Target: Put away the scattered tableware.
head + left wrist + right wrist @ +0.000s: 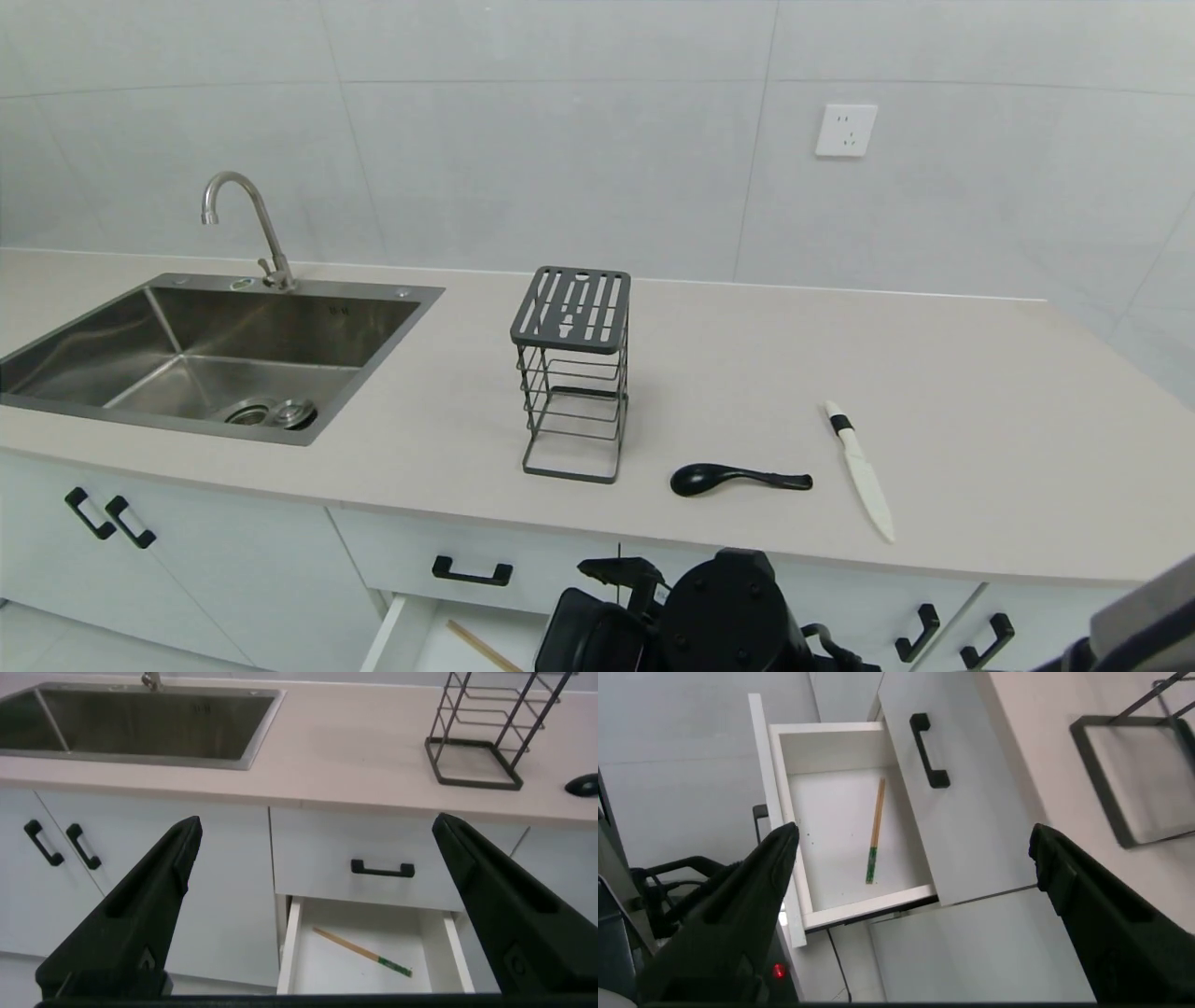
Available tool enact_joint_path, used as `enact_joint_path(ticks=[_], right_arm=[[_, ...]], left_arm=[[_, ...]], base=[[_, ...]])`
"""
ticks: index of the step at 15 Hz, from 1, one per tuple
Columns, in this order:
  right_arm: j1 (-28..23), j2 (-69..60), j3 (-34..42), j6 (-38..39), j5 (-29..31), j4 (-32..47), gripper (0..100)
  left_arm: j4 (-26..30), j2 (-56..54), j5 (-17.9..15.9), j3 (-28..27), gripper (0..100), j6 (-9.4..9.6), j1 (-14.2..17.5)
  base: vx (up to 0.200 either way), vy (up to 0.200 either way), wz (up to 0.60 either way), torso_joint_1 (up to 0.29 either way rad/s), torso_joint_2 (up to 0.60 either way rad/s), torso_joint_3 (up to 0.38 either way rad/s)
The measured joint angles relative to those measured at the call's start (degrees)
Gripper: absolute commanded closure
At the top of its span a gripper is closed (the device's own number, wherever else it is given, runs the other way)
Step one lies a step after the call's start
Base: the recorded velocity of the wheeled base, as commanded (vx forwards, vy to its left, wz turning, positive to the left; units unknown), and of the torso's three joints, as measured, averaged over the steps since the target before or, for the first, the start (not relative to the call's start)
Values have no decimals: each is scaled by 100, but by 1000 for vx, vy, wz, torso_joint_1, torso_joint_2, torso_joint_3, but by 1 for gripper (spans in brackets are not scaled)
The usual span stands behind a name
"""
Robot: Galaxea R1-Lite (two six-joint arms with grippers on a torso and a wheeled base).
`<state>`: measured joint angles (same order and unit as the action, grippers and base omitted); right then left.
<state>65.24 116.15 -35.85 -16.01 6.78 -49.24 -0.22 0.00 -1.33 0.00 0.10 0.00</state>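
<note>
Black spoon [738, 480] and white knife [861, 471] lie loose on countertop [747, 373].
Spoon at 4 o'clock of wire rack [571, 373], knife at 3 o'clock of spoon, apart; one chopstick [362, 951] in open drawer [289, 947]; left gripper [318, 831] and right gripper [915, 838] both spread wide, empty.

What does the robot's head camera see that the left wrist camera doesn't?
Head camera alone: the white knife with a black band, the white wall socket, and the curved neck of the metal tap. Left wrist camera alone: the left gripper, jaws open, and the green tip of the wooden chopstick. Both: the steel sink, the dark wire rack, the black spoon, and the open white drawer holding that chopstick.
</note>
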Motion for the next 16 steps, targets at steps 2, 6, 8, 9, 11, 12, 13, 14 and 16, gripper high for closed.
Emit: enact_joint_path(ticks=[2, 6, 8, 9, 11, 12, 13, 14, 16], right_arm=[[-11, 2, 50, 148, 0, 20, 0], [-102, 41, 251, 363, -76, 121, 0], [-232, 105, 229, 361, -185, 145, 0], [-276, 127, 226, 358, -210, 134, 0], [-334, 157, 272, 358, -413, 107, 0], [-367, 165, 304, 363, -462, 83, 0], [-433, 162, 330, 363, -478, 20, 0], [-544, 138, 361, 364, -482, -74, 0], [-723, -20, 523, 422, -482, -117, 0]], left_arm=[[-2, 0, 0, 0, 0, 0, 0], [0, 0, 0, 0, 0, 0, 0], [0, 0, 0, 0, 0, 0, 0], [-2, 0, 0, 0, 0, 1, 0], [1, 0, 0, 0, 0, 0, 0], [-2, 0, 0, 0, 0, 0, 0], [0, 0, 0, 0, 0, 0, 0], [0, 0, 0, 0, 0, 0, 0], [-2, 0, 0, 0, 0, 1, 0]], base=[[0, 0, 0, 290, -605, -322], [0, 0, 0, 50, -123, -50], [0, 0, 0, 0, 0, 0], [0, 0, 0, 0, 0, 0], [0, 0, 0, 0, 0, 0], [0, 0, 0, 0, 0, 0], [0, 0, 0, 0, 0, 0], [0, 0, 0, 0, 0, 0], [0, 0, 0, 0, 0, 0]])
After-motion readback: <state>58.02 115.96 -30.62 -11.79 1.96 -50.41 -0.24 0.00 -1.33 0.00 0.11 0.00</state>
